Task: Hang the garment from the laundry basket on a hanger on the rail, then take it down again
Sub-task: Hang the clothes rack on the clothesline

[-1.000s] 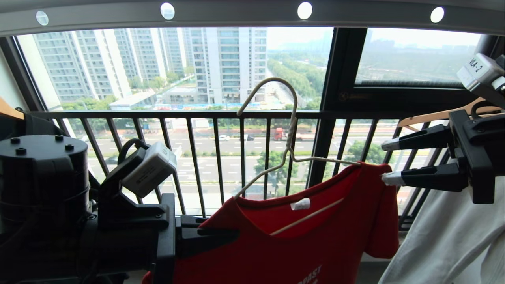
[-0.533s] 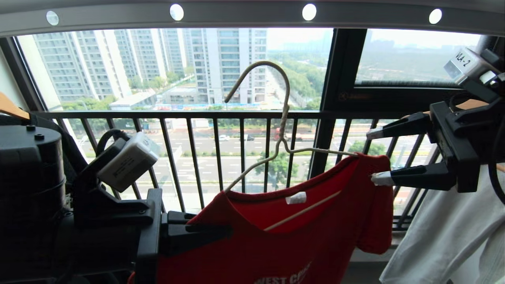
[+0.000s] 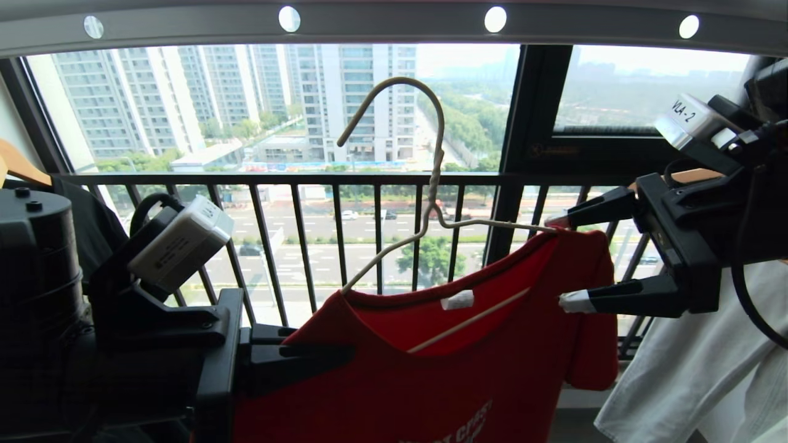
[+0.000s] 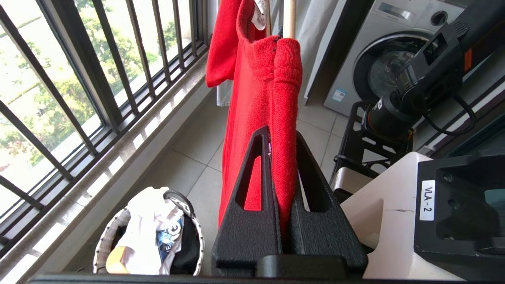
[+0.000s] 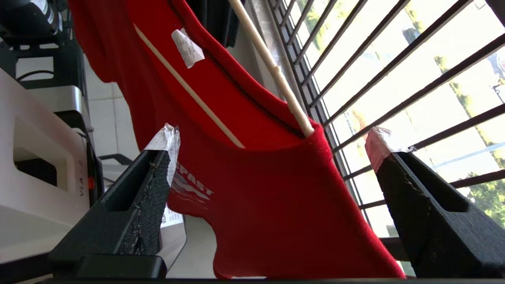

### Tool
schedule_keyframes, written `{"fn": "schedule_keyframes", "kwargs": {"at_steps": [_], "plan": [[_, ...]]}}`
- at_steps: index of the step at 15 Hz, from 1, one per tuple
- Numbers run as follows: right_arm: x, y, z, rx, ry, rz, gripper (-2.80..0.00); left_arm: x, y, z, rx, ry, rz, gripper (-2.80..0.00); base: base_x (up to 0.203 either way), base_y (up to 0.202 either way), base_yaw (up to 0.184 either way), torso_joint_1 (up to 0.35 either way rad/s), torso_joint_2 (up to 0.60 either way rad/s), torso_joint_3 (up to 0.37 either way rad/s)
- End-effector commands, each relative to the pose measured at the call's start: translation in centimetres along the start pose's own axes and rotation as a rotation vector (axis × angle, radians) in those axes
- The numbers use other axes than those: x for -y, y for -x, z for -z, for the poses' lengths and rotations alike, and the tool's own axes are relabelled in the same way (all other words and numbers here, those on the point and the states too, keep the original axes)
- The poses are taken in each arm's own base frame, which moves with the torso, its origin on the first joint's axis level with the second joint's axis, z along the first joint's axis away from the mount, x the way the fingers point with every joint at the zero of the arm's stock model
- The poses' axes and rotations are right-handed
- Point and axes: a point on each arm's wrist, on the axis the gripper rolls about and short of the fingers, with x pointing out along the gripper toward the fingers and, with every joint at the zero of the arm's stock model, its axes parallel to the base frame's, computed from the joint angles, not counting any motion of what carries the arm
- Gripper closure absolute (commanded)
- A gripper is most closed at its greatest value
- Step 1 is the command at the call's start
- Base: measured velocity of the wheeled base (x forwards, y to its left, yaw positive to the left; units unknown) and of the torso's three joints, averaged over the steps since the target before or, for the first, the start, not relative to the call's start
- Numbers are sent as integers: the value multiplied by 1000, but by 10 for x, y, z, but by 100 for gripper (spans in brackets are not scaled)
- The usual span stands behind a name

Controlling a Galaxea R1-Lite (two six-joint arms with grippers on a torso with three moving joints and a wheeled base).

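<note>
Right pincer [image 3: 563, 261]: widened since a second ago, straddling your red T-shirt's [image 3: 431, 369] shoulder; left pincer [image 4: 282, 157] clenched on its other shoulder, wire hanger [image 3: 425, 203] raised closer to the rail [image 3: 394, 24].

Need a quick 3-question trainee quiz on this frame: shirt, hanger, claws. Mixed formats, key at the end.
1. True or false: the hanger hook is already over the rail.
2. Which claw is shut on the red T-shirt? A) left claw B) right claw C) both
3. Fill in: the right claw's jaws stand ____ around the shirt's shoulder end.

Key: 1 false, the hook hangs free below the rail. 2 A. 3 open.
</note>
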Motion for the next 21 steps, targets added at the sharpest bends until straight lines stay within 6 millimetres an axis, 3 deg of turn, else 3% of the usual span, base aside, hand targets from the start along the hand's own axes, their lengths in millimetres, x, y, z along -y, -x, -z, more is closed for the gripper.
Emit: {"fn": "schedule_keyframes", "kwargs": {"at_steps": [1, 16, 17, 21], "plan": [[8, -10, 1, 1, 2, -17, -280, 0, -1, 1, -5, 4, 19, 0, 0, 0, 0, 0, 0, 0], [-25, -30, 2, -9, 20, -171, -280, 3, 2, 0, 7, -5, 37, 0, 0, 0, 0, 0, 0, 0], [-25, -31, 3, -9, 19, -174, 0, 4, 4, -1, 14, -9, 37, 0, 0, 0, 0, 0, 0, 0], [-27, -33, 5, -19, 12, -181, 0, 5, 5, -2, 21, -13, 37, 0, 0, 0, 0, 0, 0, 0]]}}
